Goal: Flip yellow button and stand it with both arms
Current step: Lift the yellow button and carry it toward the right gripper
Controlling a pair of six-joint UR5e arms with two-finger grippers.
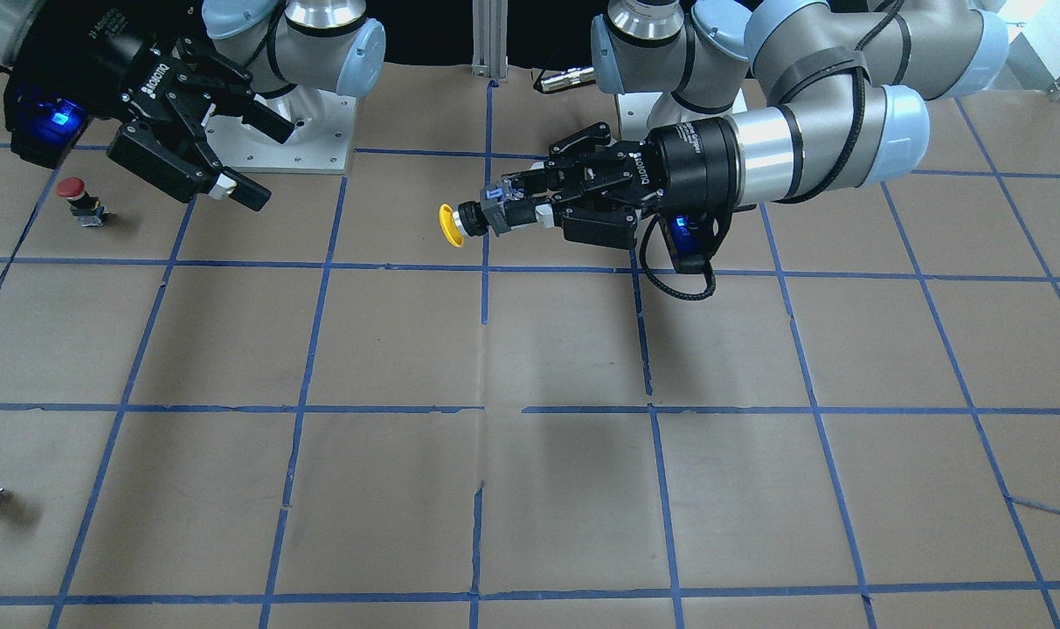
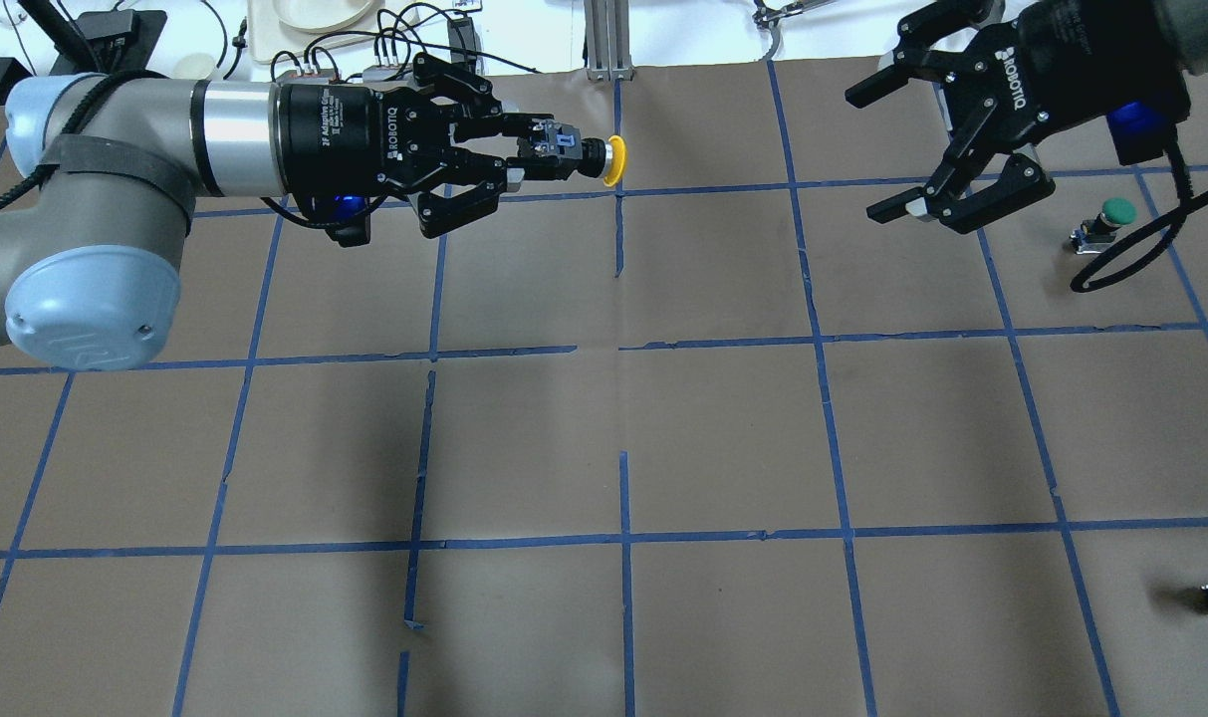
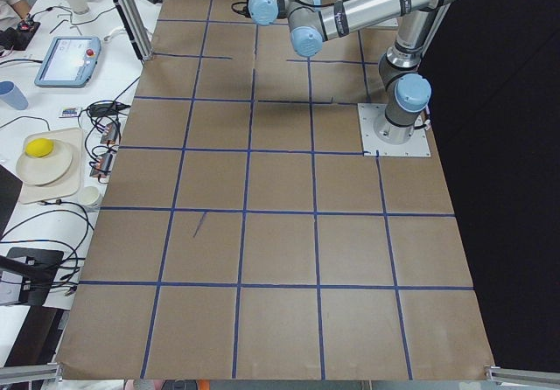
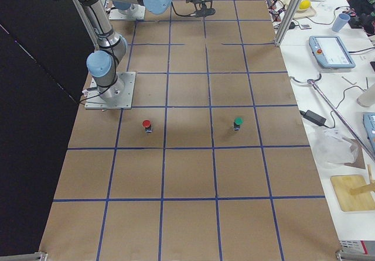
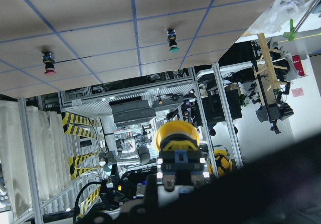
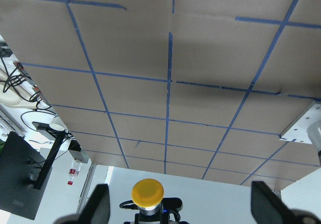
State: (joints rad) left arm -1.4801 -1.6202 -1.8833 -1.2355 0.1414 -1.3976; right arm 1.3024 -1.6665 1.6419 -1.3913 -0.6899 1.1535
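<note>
Yellow button (image 1: 468, 219) held sideways, left gripper (image 1: 516, 205) clamped on its body; right gripper (image 1: 265, 162) spread apart

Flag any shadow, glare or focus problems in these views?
Front-facing: soft shadows on the table; yellow button sharp. Overhead: white bench at top edge blown out. Left wrist: left gripper dark, lower right nearly black. Right wrist: right gripper fingers blurred at the bottom edge; area beyond the table overexposed.

Bright, even overhead light; soft shadows.
</note>
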